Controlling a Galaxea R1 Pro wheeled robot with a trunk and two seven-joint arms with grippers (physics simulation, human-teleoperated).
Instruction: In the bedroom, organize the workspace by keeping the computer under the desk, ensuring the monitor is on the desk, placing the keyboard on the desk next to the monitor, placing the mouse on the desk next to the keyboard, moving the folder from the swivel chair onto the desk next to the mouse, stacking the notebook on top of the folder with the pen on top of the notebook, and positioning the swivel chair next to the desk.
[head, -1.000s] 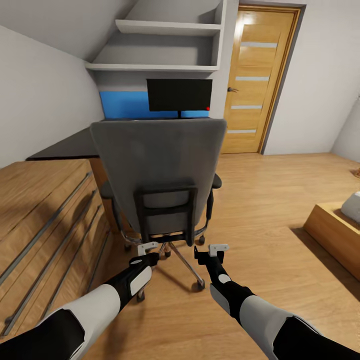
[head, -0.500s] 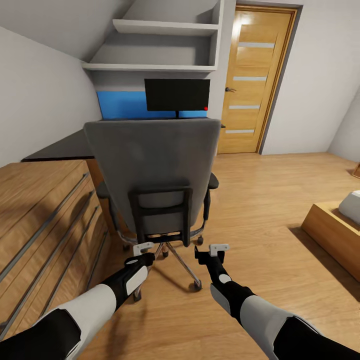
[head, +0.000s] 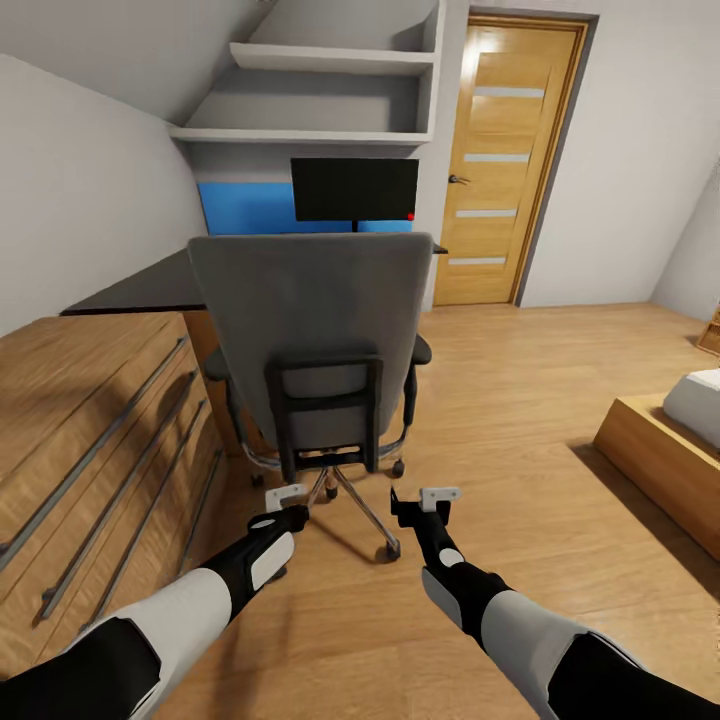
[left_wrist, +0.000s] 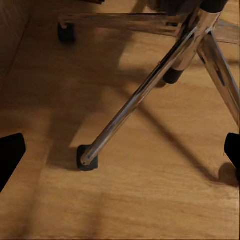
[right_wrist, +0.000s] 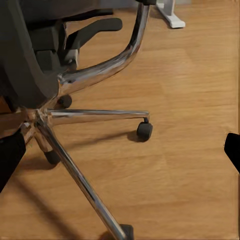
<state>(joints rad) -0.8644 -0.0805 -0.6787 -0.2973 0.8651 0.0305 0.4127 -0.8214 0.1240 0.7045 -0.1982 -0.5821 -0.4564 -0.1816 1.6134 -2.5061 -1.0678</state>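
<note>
While the robot faces the tall grey back of the swivel chair (head: 315, 340), trouble could come from either side. Leftmost, the wooden chest (head: 95, 440) with long bar handles stands just beside the left arm, so a wide swing there could knock it. The left gripper (head: 283, 493) hangs low with its jaws spread and nothing between them, near the chrome base (left_wrist: 150, 85); a castor (left_wrist: 87, 158) could catch a finger if the chair rolls back. The chair hides its own seat, so the folder cannot be checked. The monitor (head: 355, 189) stands on the black desk (head: 150, 288) beyond. The right gripper (head: 425, 498) is likewise spread and empty, near a castor (right_wrist: 144, 131).
</note>
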